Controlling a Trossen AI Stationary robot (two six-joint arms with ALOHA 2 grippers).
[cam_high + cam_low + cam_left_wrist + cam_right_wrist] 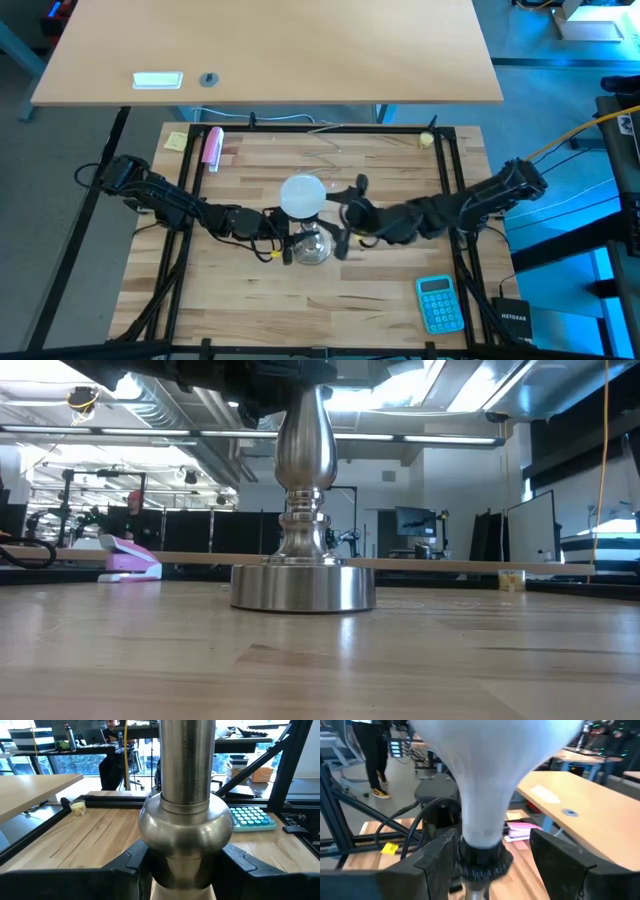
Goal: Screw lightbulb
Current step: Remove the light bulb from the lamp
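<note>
The white frosted lightbulb [301,195] stands upright with its neck in the black socket [480,860] atop the silver lamp stand [303,510], whose round base [303,588] rests on the wooden table. My left gripper [280,238] is shut on the stand's stem, coming from the table's left. My right gripper [345,228] comes from the right and is open. Its fingers stand on either side of the bulb's neck [480,820] just above the socket, with a clear gap at one finger [560,862]. Whether the other finger [440,852] touches cannot be told. My left gripper pinches the lamp stand's stem just below its round bulge [185,870] between its two fingers [131,865]. The fingers come level from the table's left and lie across the upright stem. The stand stays upright with its base on the table.
A blue calculator [440,303] lies at the near right and a pink stapler [212,147] at the far left beside a yellow note [177,140]. A black frame [310,128] borders the table. A person [112,750] sits beyond the table.
</note>
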